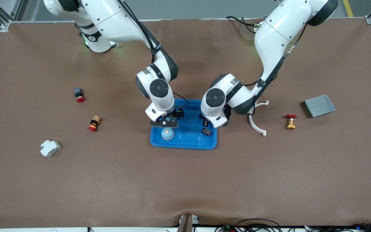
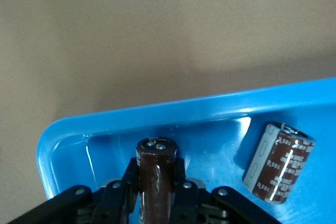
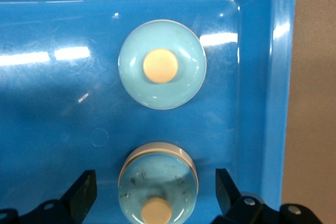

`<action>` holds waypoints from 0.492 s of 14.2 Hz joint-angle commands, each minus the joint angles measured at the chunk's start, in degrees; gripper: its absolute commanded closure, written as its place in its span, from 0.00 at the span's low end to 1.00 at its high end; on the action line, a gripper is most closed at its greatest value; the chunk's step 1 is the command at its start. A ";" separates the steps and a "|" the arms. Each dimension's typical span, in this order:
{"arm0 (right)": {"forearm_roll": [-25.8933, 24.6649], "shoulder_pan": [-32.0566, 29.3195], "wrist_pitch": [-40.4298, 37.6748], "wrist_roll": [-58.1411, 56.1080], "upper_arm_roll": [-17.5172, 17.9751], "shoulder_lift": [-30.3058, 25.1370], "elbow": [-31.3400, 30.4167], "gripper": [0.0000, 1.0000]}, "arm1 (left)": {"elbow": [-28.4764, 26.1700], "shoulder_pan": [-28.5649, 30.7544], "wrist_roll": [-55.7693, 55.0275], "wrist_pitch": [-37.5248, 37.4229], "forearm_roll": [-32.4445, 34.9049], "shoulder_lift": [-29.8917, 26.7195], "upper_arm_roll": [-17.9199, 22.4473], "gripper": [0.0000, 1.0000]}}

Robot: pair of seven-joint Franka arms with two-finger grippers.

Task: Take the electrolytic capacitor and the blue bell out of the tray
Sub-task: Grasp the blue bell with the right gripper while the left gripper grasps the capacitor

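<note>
Over the bright blue plastic tray (image 1: pixel 190 143), my left gripper (image 2: pixel 156 195) squeezes one brown round capacitor (image 2: pixel 156 174) near a corner while my right gripper (image 3: pixel 156 192) hangs wide around a pale blue bell (image 3: pixel 159 184), which could slip if bumped.

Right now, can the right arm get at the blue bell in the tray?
Probably yes. The right gripper hangs open over the tray, its fingers either side of one blue bell with nothing between. The left gripper is shut on a capacitor, apart.
</note>
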 commanded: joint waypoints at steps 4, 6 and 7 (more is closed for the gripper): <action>-0.47 1.08 1.46 1.13 -0.47 0.84 -0.76 0.00 | 1.55 0.39 -0.37 -0.34 2.60 -3.25 0.70 1.00; -0.47 1.17 1.55 1.21 -0.47 1.19 -0.76 0.00 | 1.47 2.06 -0.37 -1.65 3.67 -5.89 1.05 1.00; -0.47 1.26 1.47 1.13 -0.38 1.19 -0.76 0.00 | 1.55 2.33 -0.20 -3.14 3.75 -6.86 1.14 1.00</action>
